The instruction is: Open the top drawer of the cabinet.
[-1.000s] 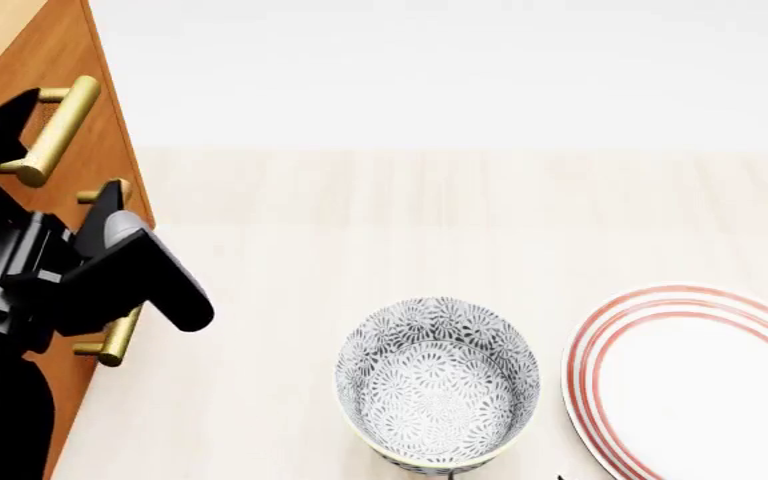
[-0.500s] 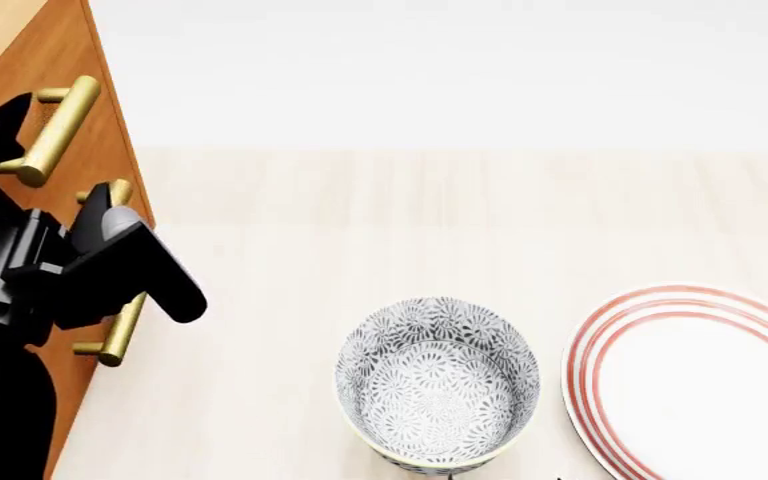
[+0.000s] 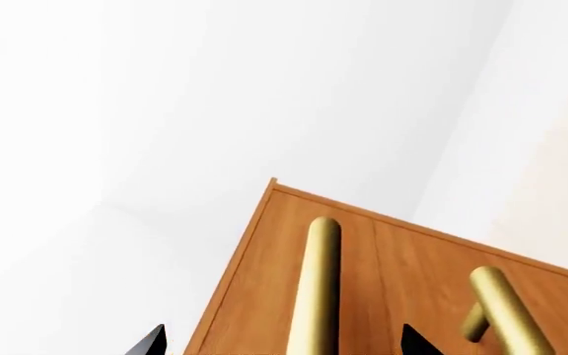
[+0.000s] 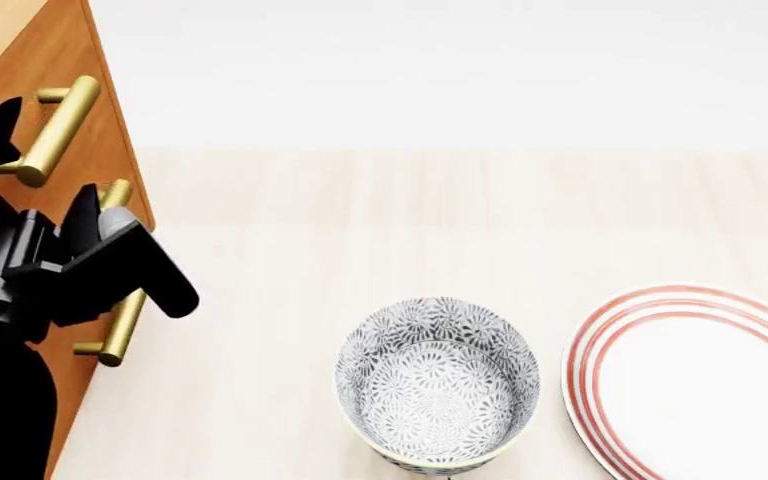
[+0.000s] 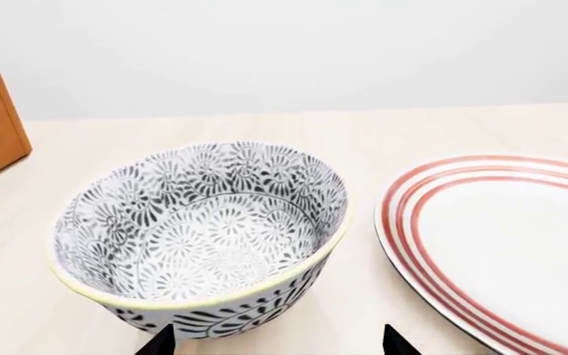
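Left pincer [image 4: 37,170] has crept up and in toward the cabinet [image 4: 84,130] over the last second; bowl [image 4: 438,382] and plate [image 4: 698,375] haven't budged. Its jaws are spread wide and holding nothing: in the left wrist view one brass handle [image 3: 319,288] runs between the two dark tips, which show only at the frame edge. Which drawer that bar belongs to is hard to say from that view alone, since a second bar [image 3: 506,314] sits just outside one tip. From the head view the top drawer [image 4: 37,75] is closed, with its handle [image 4: 61,128] between the two open tips and the lower handle [image 4: 120,300] back under the pincer body, so I'd judge the top bar is the target and not yet seated. To do this well: push further so the top bar sits deep between the jaws, centred along its length, then close fully before any pull. Pull straight out, square to the drawer front, or the bar slips off. Right pincer [image 5: 276,342] is also open and empty, hovering just short of the bowl on the bench [image 5: 363,137]; leave it parked.
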Motion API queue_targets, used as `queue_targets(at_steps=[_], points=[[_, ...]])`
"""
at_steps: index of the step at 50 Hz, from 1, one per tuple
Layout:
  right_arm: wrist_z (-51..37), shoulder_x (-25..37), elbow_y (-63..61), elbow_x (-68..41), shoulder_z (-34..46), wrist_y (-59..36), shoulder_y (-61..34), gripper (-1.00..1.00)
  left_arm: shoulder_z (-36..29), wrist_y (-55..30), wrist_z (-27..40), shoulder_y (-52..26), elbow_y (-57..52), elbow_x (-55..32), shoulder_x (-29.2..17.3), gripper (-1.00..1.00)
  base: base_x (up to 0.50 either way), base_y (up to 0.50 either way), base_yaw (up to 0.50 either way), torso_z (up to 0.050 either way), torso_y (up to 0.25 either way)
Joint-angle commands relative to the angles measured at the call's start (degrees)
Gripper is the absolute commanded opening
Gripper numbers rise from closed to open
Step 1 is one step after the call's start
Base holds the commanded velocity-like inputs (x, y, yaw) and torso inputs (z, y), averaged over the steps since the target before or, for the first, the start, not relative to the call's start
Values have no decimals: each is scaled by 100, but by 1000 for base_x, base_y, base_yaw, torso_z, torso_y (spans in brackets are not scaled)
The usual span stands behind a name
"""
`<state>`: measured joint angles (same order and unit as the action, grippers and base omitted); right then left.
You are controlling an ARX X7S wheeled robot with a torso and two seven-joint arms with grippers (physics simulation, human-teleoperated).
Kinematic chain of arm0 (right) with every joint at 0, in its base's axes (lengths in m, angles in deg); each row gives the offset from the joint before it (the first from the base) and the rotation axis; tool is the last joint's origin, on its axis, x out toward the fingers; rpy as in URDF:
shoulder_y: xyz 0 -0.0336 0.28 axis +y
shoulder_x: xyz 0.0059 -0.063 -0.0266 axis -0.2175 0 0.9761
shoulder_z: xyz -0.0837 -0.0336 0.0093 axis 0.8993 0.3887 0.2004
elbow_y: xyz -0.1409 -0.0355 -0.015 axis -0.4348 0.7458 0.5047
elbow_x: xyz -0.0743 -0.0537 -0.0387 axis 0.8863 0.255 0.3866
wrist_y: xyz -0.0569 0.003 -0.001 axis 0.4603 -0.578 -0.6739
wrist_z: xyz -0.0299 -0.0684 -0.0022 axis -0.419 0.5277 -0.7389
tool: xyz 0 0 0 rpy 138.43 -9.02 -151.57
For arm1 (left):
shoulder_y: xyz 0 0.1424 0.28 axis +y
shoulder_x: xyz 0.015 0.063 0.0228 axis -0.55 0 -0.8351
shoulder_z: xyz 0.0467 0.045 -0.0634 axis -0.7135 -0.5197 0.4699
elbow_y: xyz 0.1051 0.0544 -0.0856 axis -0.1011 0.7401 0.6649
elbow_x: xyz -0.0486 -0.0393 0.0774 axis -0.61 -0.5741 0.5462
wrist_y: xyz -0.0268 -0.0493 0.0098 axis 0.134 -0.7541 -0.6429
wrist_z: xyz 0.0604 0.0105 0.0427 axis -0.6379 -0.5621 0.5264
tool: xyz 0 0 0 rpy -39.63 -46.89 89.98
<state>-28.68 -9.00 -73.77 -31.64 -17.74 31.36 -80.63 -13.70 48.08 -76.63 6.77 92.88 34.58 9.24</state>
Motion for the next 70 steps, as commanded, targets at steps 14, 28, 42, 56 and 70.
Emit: queue_targets(at_steps=[14,28,42,56,70], points=[[-4,30,16,-73,58,-19,-9,100,60,77,206,-41,417,-99,108,100,0,0,0,0,0],[2,42,50,-116,88,-20,-24,100,-24,133,208,-51,524,-77,104,-100,0,0,0,0,0],[12,48,106,-165,121,-38,-51,100,-123,233,224,-53,527,-34,81,-100,1,0,0,0,0],[-31,70,90,-184,136,-35,-60,100,-283,181,8,-108,260,38,182,-100,0,0,-1,0,0],[-42,87,96,-232,151,-20,-61,100,-375,142,-94,-146,35,63,339,-100,-1,0,0,0,0]])
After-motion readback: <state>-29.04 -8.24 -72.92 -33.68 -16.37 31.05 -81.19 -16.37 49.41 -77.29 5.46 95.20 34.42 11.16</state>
